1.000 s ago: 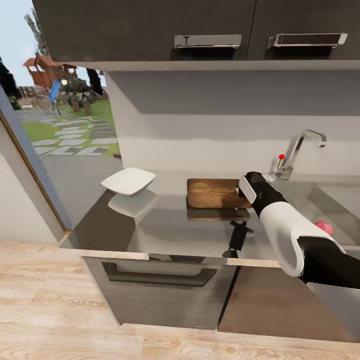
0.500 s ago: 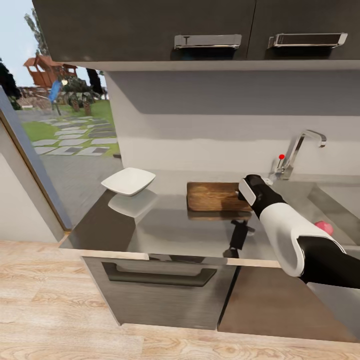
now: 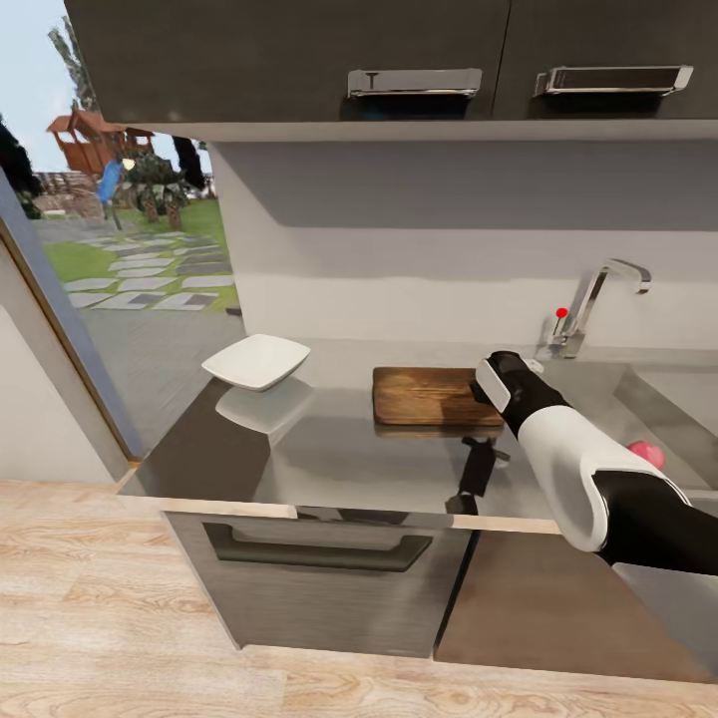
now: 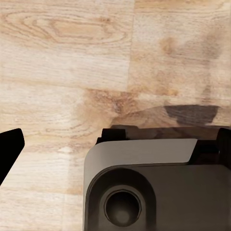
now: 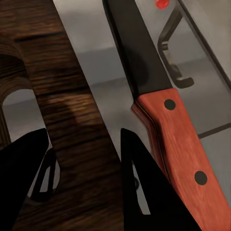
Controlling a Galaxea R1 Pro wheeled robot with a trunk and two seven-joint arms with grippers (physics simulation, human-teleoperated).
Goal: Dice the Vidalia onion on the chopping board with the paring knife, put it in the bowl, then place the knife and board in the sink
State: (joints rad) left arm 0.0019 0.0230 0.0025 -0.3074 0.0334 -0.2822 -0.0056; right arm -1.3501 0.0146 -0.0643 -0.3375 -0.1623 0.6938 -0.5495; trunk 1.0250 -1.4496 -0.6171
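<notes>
The brown chopping board (image 3: 427,395) is held just above the grey countertop (image 3: 329,454), left of the sink (image 3: 666,399). My right gripper (image 3: 496,380) is at the board's right end. In the right wrist view its black fingers (image 5: 139,178) are shut on the chopping board (image 5: 77,120), beside the handle hole. The paring knife (image 5: 175,137), with a red handle and a dark blade, lies on the countertop just past that end. The white bowl (image 3: 257,360) stands at the counter's left. A pink round onion (image 3: 649,455) sits in the sink, half hidden by my right forearm. My left gripper (image 4: 117,144) hangs open over the floor.
A chrome faucet (image 3: 590,299) with a red knob rises behind the sink. Dark wall cabinets (image 3: 399,60) hang above the counter. A glass door or window (image 3: 120,259) opens to a garden at the left. Below the counter's front edge is a grey drawer front (image 3: 314,558).
The chopping board has come down toward the countertop, and its reflection beneath it has shrunk. My right gripper has shifted slightly with it. The bowl has not moved.
</notes>
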